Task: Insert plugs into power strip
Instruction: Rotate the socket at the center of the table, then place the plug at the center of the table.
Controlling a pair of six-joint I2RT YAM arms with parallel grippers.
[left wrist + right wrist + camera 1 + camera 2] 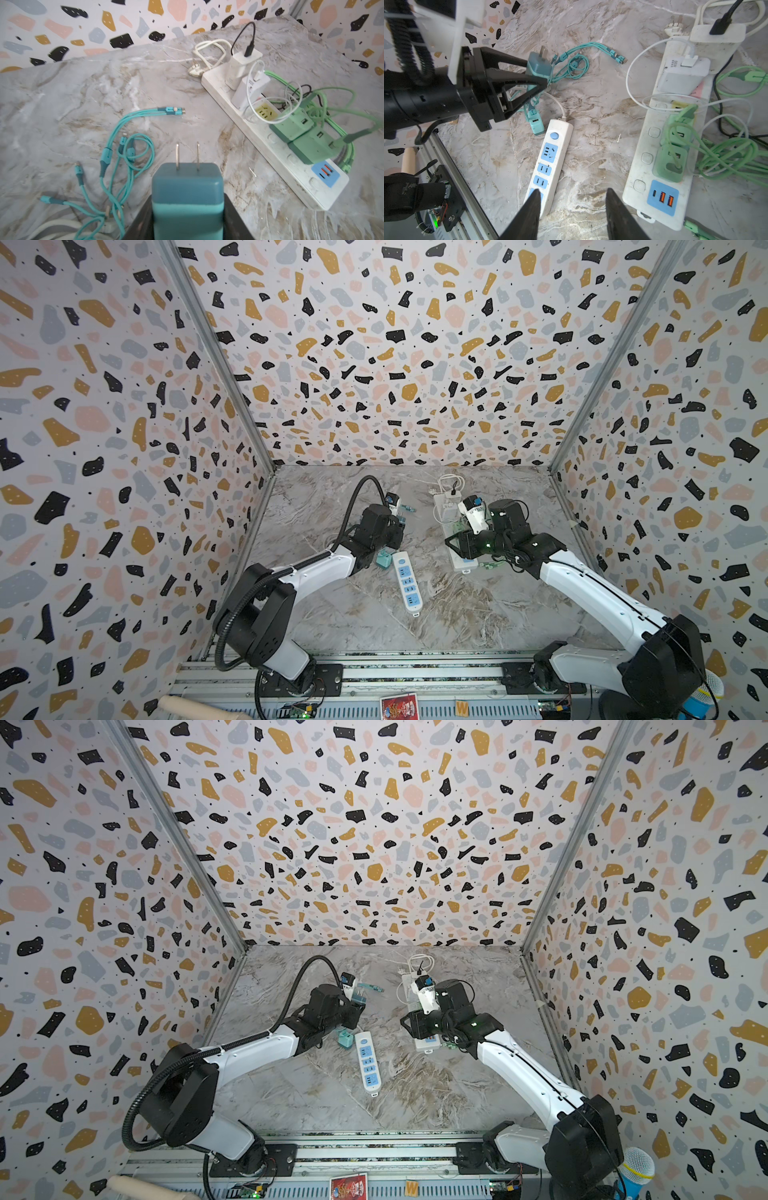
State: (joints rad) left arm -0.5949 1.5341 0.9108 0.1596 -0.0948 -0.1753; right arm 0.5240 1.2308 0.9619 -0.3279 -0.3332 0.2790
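Teal plug (187,187), judged light and rigid, is gripped by its sides in the left hand (538,72); right hand (573,193) is seen open.

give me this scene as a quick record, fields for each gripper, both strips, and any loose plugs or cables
left gripper: shut on teal plug, prongs pointing away from it
right gripper: open, empty, above the table by the big strip
small strip: no plugs in it
big strip: two white plugs and two green plugs seated
loose plug: teal, lying by the small strip's button end
teal cables: loose on the table
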